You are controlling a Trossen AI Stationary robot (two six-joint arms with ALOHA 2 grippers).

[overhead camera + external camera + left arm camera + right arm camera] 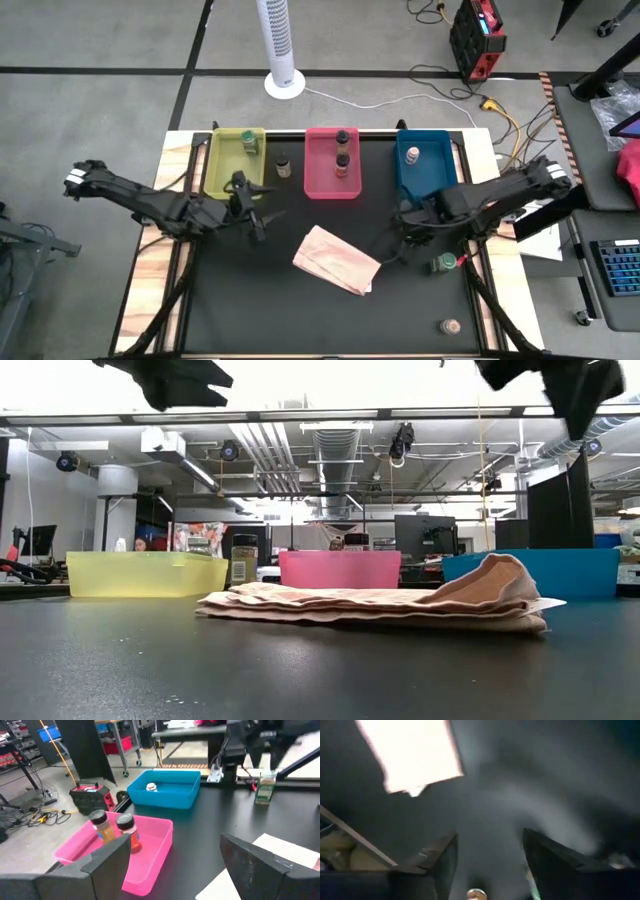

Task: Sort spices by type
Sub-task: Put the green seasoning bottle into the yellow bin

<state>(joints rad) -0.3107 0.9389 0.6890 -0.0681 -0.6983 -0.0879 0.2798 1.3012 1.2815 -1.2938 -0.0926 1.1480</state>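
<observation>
A: Jars where?
B: Two brown jars (342,150) upright in the pink tray (315,180), green jar (249,143) in the yellow tray (222,160), pale jar (412,154) in the blue tray (432,170). One jar (283,165) between yellow and pink. Green jar (445,263) and a pale one (451,326) on the tabletop's (300,320) right side.
A: Pincers?
B: Left pincer (252,210) wide open, empty, near the yellow tray. Right pincer (402,243) parted, empty, beside the cloth (335,260).
A: Room?
B: Tower fan (280,45), red box (476,38), cables on grey floor.

A lab: exposed ceiling ducts (335,445), monitors (420,532), taped floor.
</observation>
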